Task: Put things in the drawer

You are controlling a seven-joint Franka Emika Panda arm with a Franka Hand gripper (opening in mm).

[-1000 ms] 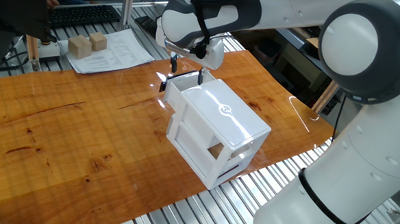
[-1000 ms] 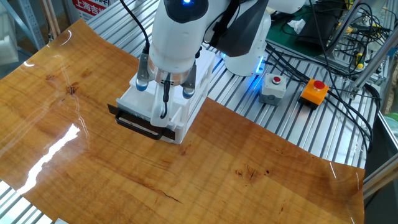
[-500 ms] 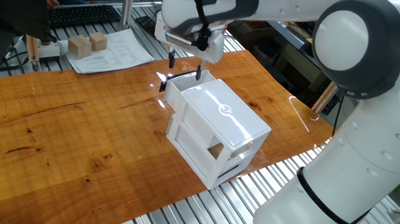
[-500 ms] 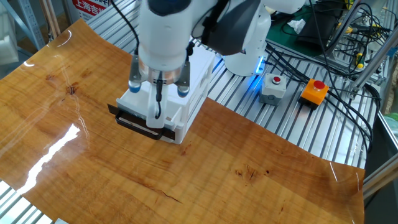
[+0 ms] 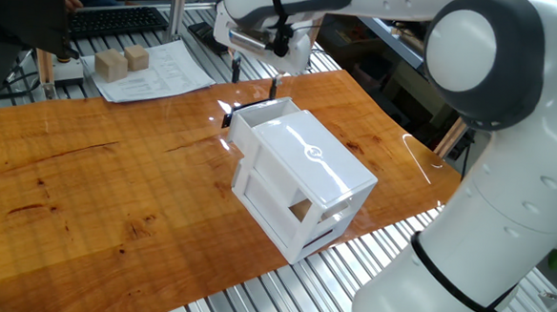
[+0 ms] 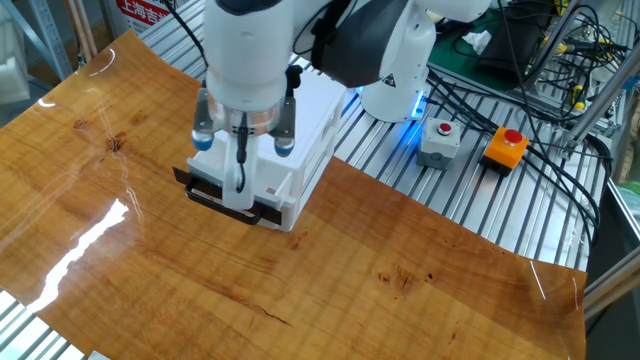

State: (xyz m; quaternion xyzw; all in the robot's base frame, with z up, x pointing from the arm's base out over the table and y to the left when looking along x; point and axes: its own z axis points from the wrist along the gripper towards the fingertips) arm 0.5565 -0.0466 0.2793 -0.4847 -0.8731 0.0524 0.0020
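Observation:
The white cabinet (image 5: 306, 177) lies on the wooden table, and its drawer (image 5: 254, 118) with the black handle (image 6: 225, 200) sticks out a little at the far end. My gripper (image 5: 254, 78) hangs just above the drawer end, open and empty, with its fingers spread apart. In the other fixed view my gripper (image 6: 240, 172) hovers over the drawer front (image 6: 262, 192) and hides part of the inside of the drawer. The small tan cube does not show clearly. A small tan patch (image 5: 299, 211) shows in the cabinet's open side, and I cannot tell if it is the cube.
Two larger pale wooden blocks (image 5: 111, 64) stand on paper sheets (image 5: 163, 74) at the far left, near a keyboard (image 5: 114, 18). A grey button box (image 6: 440, 140), an orange stop button (image 6: 508, 145) and cables lie beyond the table edge.
My gripper has risen from the drawer end and shifted slightly away from the cabinet, still open. The cabinet and drawer have not moved.

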